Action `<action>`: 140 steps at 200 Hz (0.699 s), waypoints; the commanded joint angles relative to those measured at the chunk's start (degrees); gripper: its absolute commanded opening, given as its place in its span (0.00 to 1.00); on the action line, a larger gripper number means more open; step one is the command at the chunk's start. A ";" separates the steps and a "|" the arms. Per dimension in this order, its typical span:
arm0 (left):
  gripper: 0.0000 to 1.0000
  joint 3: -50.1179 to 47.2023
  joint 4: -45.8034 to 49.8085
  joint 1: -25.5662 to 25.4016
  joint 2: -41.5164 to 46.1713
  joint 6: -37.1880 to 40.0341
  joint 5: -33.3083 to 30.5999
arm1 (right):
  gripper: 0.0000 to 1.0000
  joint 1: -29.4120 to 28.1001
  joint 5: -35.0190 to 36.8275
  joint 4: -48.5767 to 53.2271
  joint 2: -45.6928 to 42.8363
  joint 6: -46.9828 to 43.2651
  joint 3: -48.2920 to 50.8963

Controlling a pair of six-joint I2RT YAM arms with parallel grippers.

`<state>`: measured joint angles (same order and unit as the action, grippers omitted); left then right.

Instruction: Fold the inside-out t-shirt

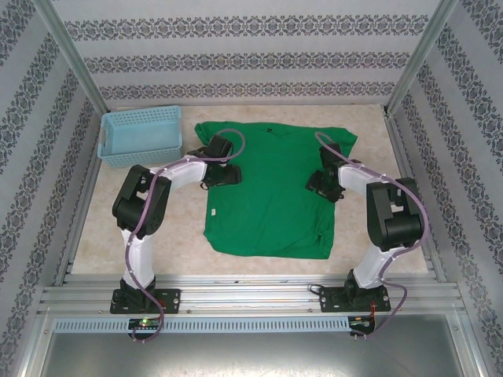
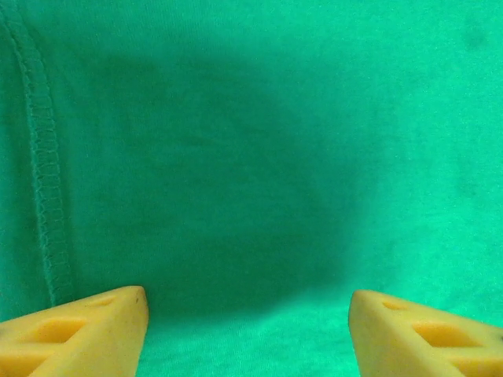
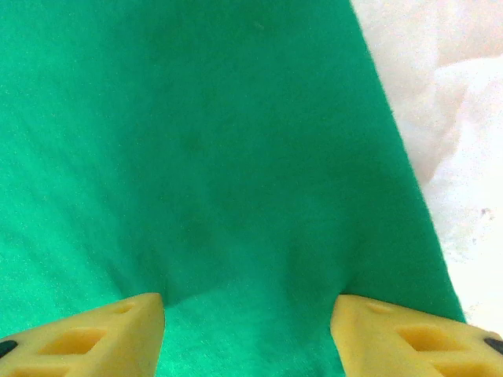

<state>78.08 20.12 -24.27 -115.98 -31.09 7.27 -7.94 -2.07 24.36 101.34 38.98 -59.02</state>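
One t-shirt [image 1: 267, 204] and one basket [image 1: 141, 135] are resting flat. One left arm [image 1: 141, 206] and one right arm [image 1: 393, 214] are reaching in. Possibly one white tag [image 1: 214, 211] is showing.

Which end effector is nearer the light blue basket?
Left. The left end effector hangs over the t-shirt near its left edge, just beside the basket; the right end effector is over the opposite edge, farther away.

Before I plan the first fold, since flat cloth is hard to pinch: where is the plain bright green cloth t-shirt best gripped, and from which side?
Pinch the bright green cloth t-shirt just inside its side edges near the sleeves, coming straight down. It lies flat on the table, so no edge stands up for a sideways grab. The left pincer and right pincer are open there.
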 commanded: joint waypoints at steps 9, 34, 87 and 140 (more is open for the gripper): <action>0.69 0.84 -3.53 0.73 -3.50 -5.04 -0.98 | 0.62 0.56 2.57 0.49 4.78 2.72 -6.01; 0.69 1.21 -5.81 2.00 -5.19 -7.42 -0.12 | 0.62 1.32 3.20 0.34 7.67 3.20 -9.42; 0.71 9.34 -1.94 2.74 -6.86 -3.61 -0.39 | 0.62 5.53 0.65 1.48 12.57 -0.16 -18.57; 0.79 3.18 4.37 -3.64 8.12 6.00 -8.34 | 0.64 3.73 0.83 3.92 -6.69 -6.16 -9.01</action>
<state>85.19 19.55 -22.92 -118.41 -31.92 4.40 -2.50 -1.19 25.67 106.74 35.97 -73.45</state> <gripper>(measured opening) 0.783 0.635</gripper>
